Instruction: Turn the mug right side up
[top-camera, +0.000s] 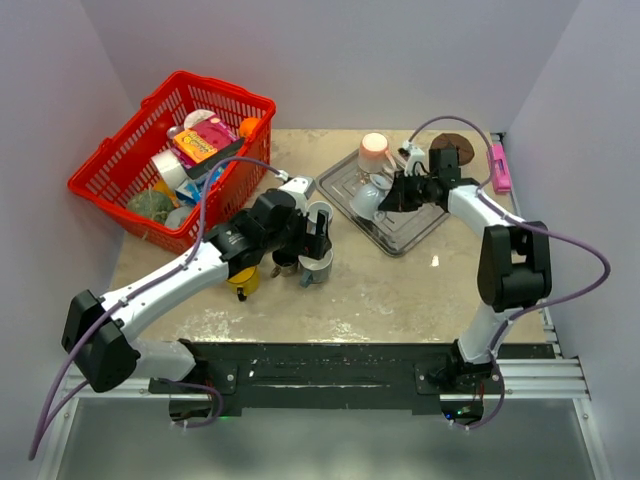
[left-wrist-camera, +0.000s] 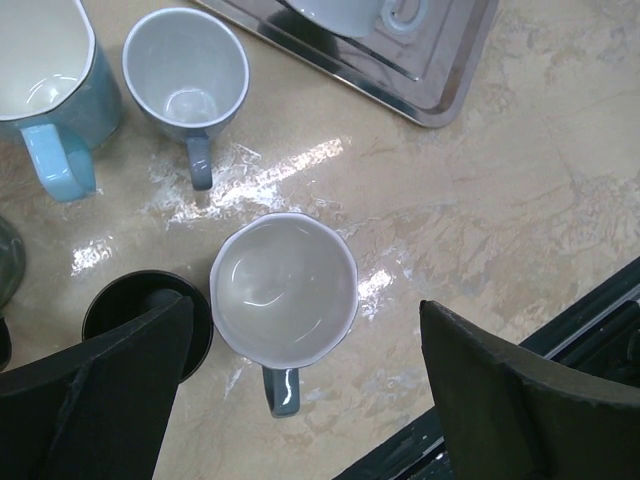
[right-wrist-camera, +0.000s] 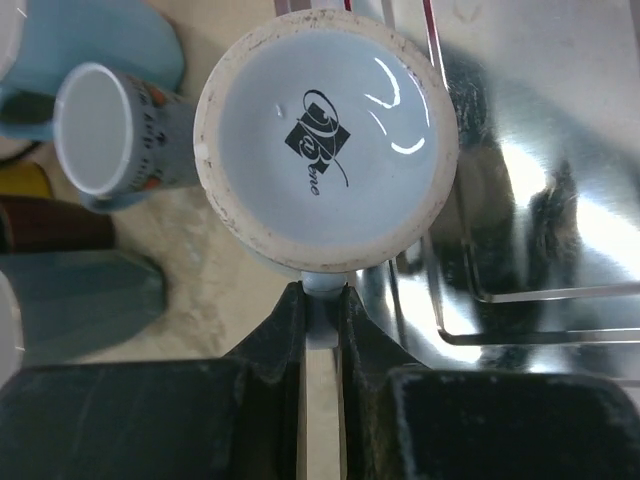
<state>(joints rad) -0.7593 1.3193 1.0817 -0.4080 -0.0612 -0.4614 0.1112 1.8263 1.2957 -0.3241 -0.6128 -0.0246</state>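
A pale blue mug (right-wrist-camera: 325, 140) is upside down at the left edge of the metal tray (right-wrist-camera: 540, 200), its printed base facing the right wrist camera. My right gripper (right-wrist-camera: 322, 300) is shut on the mug's handle, which shows between the two fingers. From above, that mug (top-camera: 368, 200) sits just left of the right gripper (top-camera: 388, 197). I cannot tell whether it rests on the tray or is lifted. My left gripper (top-camera: 318, 235) hangs wide open, holding nothing, over an upright grey-blue mug (left-wrist-camera: 285, 290).
Upright mugs (left-wrist-camera: 187, 65) stand in a group left of the tray (top-camera: 420, 225), and a small patterned mug (right-wrist-camera: 95, 130) is beside it. A pinkish cup (top-camera: 375, 152) stands at the tray's far corner. A red basket (top-camera: 170, 150) of items fills the back left.
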